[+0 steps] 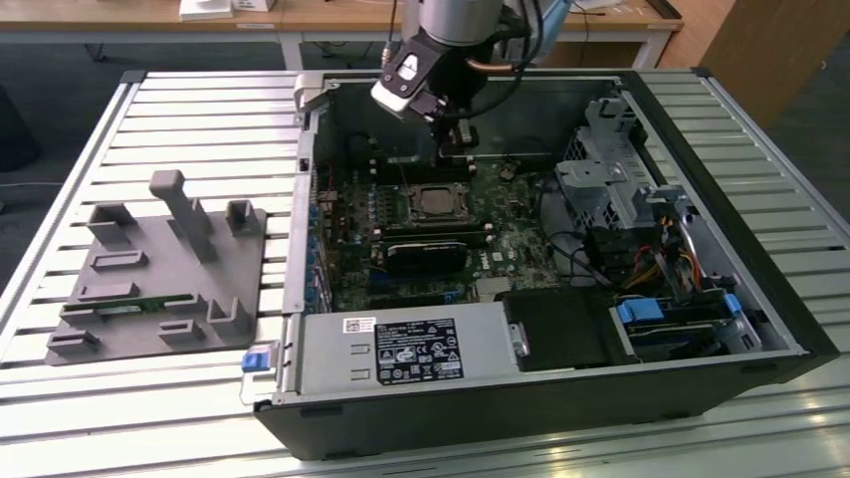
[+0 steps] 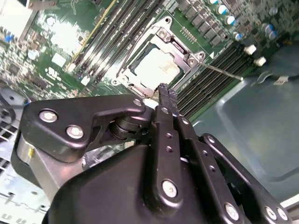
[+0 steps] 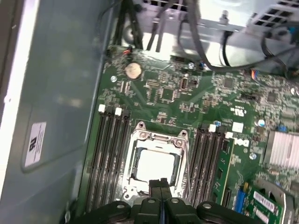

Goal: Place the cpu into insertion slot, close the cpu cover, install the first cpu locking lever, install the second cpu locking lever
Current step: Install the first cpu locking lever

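The cpu shows its pale metallic top inside the insertion slot on the green board. The cpu cover, a silvery frame, lies flat down around the chip, also seen in the second wrist view as the cover framing the cpu. A thin metal locking lever sticks out from one corner of the socket over the memory slots. My gripper hovers above the board just beyond the socket's far edge. Its fingertips are pressed together with nothing between them, close to the socket's rim.
The open computer case walls surround the board. A black module sits in front of the socket, a power supply nearer still, and a drive cage with cables at the exterior view's right. A grey fixture plate lies outside at the left.
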### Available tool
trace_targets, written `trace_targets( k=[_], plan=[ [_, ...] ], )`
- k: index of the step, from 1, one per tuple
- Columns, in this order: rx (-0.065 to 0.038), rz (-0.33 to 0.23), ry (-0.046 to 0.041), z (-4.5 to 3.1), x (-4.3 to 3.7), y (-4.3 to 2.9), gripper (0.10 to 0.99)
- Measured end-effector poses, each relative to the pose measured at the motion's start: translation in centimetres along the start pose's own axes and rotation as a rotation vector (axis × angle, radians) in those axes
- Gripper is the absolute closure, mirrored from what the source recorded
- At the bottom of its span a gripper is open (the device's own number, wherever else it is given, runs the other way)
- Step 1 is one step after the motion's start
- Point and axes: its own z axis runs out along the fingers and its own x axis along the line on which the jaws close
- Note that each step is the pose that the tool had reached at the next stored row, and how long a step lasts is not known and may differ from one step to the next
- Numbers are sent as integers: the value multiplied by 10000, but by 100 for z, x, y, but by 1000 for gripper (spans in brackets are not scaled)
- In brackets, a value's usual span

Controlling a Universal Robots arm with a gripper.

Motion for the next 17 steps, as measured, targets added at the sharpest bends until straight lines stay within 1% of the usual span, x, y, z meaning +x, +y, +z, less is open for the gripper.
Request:
trace_targets(
  k=[17],
  plan=[
    [76,-3102,24,5,0,0,980]
  ],
)
